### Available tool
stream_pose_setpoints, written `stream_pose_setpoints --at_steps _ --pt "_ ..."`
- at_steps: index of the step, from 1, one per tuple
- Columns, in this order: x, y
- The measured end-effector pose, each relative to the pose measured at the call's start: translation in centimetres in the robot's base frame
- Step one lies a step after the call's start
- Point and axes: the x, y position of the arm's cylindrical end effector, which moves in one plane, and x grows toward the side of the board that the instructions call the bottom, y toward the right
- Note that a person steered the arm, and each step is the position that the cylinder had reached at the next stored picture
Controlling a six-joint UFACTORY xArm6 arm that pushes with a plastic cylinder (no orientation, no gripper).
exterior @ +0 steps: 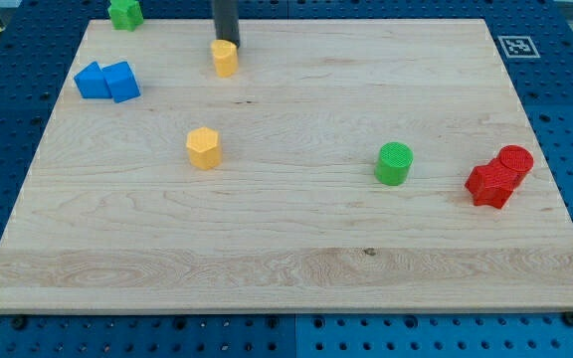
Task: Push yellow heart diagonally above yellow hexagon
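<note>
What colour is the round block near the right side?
Green: the green cylinder, seen in the camera view, left of the red blocks.

Bright, even overhead light, no glare. Wooden board (286, 239) evenly lit; blocks cast only small soft shadows at their bases. Focus sharp across the frame, no motion blur, slight perspective keystone.
</note>
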Motion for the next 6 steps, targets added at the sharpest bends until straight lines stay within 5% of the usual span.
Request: stream_pose_setpoints --at_steps 4,6 --pt "15.2 -2.0" --pt "10.1 -2.2"
